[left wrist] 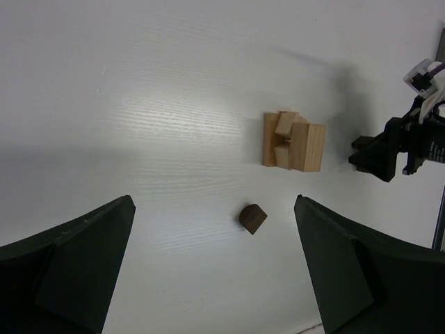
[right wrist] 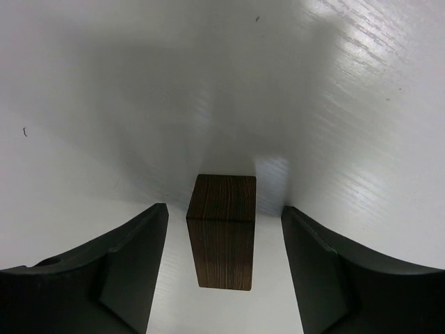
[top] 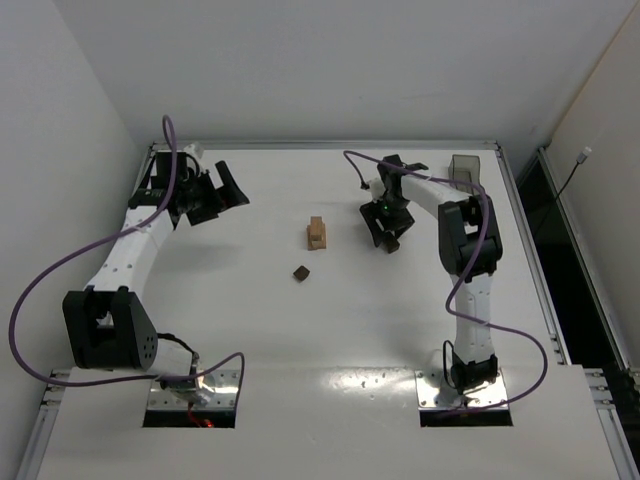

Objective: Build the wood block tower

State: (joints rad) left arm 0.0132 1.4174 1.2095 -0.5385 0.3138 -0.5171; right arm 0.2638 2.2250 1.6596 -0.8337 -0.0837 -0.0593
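Right gripper [right wrist: 224, 212] spread around your dark block [right wrist: 222, 236], not touching.
Wood block tower [top: 316, 234] at its 9 o'clock; left gripper [left wrist: 213, 205] spread wide.

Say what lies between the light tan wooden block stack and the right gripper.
Only bare white tabletop separates stack from right gripper, per the top view.

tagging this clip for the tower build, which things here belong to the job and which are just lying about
Belongs to the job:
- tan block stack
- small dark block lying near it
- dark brown block, standing between the fingers of the open right pincer, with a gap on either side

Just lying about:
- translucent grey container, far right corner
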